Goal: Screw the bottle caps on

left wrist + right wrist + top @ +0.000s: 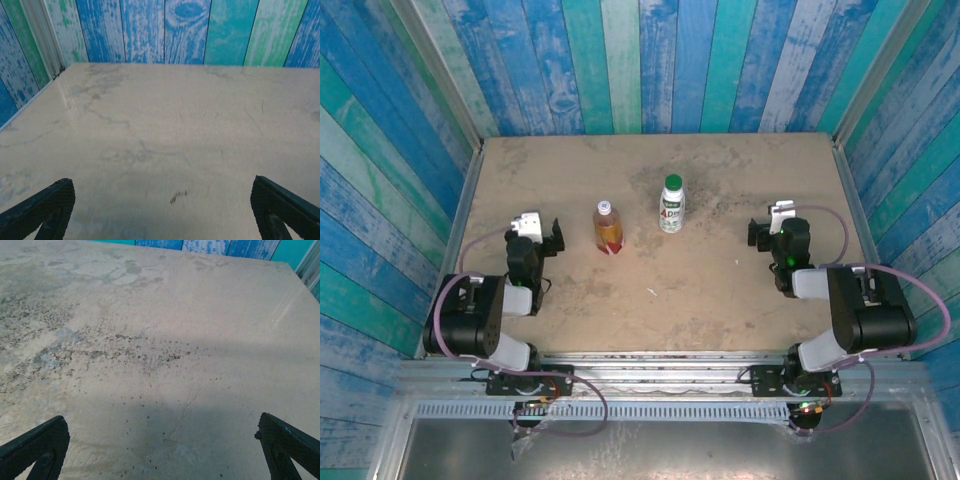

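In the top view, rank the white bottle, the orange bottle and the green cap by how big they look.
1. White bottle and orange bottle: alike, too close to rank.
2. Green cap, on the white bottle: smallest.

From my remote station I see the table top [210, 300] as matt, chalky beige, mottled and gritty-speckled. The walls [620, 60] are painted wood planks, their blue and green coat worn and streaky. The clear bottle [608, 232] is glossy plastic, the white bottle [671, 210] opaque plastic. The left gripper [161, 192] has dark, matt, plastic-looking fingers [42, 207]. The near rail [650, 358] is bare metal.
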You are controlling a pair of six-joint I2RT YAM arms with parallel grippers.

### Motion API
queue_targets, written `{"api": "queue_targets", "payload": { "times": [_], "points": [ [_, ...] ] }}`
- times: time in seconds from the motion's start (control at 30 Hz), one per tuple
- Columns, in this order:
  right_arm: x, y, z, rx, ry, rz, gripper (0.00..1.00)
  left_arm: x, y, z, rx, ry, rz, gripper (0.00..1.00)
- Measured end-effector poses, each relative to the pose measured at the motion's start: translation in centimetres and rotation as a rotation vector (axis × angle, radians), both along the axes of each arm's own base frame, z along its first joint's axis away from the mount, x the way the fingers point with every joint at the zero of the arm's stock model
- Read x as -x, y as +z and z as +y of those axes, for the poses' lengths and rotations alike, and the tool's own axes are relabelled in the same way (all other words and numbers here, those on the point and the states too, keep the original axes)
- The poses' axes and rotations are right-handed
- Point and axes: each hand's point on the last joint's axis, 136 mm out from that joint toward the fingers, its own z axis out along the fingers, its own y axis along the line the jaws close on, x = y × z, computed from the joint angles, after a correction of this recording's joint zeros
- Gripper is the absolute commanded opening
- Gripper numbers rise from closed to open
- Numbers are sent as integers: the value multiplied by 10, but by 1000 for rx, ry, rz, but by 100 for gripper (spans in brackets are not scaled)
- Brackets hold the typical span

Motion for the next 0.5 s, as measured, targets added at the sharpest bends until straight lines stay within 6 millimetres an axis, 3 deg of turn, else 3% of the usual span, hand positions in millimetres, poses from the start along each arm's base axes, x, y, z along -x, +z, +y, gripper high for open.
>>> {"api": "queue_targets", "payload": {
  "times": [0.1, 0.5],
  "points": [
    [-2, 4, 1, -4, 6, -15, 100, -5, 8, 0, 1, 1, -22, 94],
    [-4, 6, 4, -6, 20, -21, 100, -5, 8, 0, 1, 1, -21, 94]
  ]
}}
